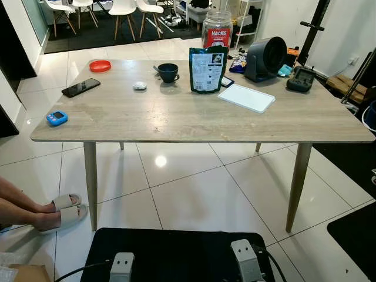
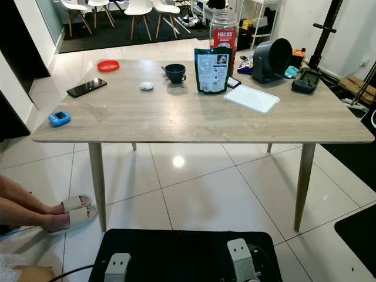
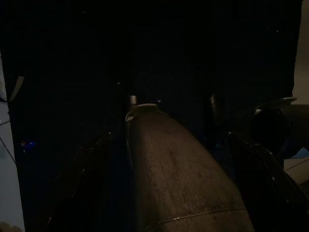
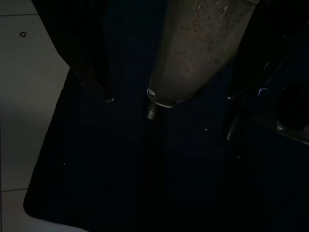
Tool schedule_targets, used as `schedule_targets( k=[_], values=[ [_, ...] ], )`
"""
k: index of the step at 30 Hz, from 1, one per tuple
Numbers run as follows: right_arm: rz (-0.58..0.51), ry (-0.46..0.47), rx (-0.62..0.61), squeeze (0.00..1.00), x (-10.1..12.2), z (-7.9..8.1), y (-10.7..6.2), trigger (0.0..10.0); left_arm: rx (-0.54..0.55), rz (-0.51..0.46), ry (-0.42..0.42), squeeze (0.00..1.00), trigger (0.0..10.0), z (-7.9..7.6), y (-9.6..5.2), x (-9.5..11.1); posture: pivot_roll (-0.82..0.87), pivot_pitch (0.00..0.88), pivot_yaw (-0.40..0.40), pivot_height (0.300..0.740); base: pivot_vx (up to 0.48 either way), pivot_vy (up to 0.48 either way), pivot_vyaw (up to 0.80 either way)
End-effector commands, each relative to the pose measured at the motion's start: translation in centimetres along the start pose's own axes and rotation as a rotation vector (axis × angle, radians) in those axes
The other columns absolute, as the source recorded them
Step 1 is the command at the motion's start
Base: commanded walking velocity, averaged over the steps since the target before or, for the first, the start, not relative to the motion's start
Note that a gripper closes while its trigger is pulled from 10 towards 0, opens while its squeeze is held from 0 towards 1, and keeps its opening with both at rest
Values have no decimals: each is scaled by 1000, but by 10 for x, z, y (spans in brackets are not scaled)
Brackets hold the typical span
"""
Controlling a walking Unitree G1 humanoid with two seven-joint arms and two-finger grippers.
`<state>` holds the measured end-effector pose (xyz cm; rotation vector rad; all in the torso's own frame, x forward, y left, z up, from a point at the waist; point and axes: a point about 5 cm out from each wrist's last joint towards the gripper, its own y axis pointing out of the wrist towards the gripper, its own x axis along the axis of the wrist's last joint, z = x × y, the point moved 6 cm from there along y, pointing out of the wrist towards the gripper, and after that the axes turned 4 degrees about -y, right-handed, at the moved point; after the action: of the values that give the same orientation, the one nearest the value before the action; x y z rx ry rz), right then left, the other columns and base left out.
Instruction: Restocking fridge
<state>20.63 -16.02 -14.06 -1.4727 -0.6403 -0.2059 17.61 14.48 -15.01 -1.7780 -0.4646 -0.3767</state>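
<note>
A green stand-up pouch stands at the far middle of a pale wooden table. Behind it is a clear jar with a red HACKS label. A dark cup sits to the pouch's left. Both arms hang idle low down in the shade. In the dim left wrist view my left gripper has its fingers apart, with nothing between them. My right gripper is open the same way above a black mat.
On the table lie a black phone, a red dish, a blue timer, a white board and a dark round fan. A person's sandalled feet rest on the floor at left. A black mat lies under me.
</note>
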Motion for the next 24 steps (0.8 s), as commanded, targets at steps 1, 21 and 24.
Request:
schedule_targets(
  k=[1, 21, 24],
  values=[
    [17, 2, 1, 0, -4, 0, 0, 10000, -1, 24, 0, 0, 10000, -2, 0, -7, 38, 0, 7, 740, 0, 0, 0],
    [18, -3, 2, 0, -4, 0, 0, 10000, -2, 45, -10, 0, 10000, -3, -1, -16, 37, 0, 5, 740, 0, 0, 0],
    [18, -2, 2, 0, -4, 0, 0, 10000, -2, 45, -9, 0, 10000, -3, -1, -16, 37, 0, 6, 740, 0, 0, 0]
  ],
)
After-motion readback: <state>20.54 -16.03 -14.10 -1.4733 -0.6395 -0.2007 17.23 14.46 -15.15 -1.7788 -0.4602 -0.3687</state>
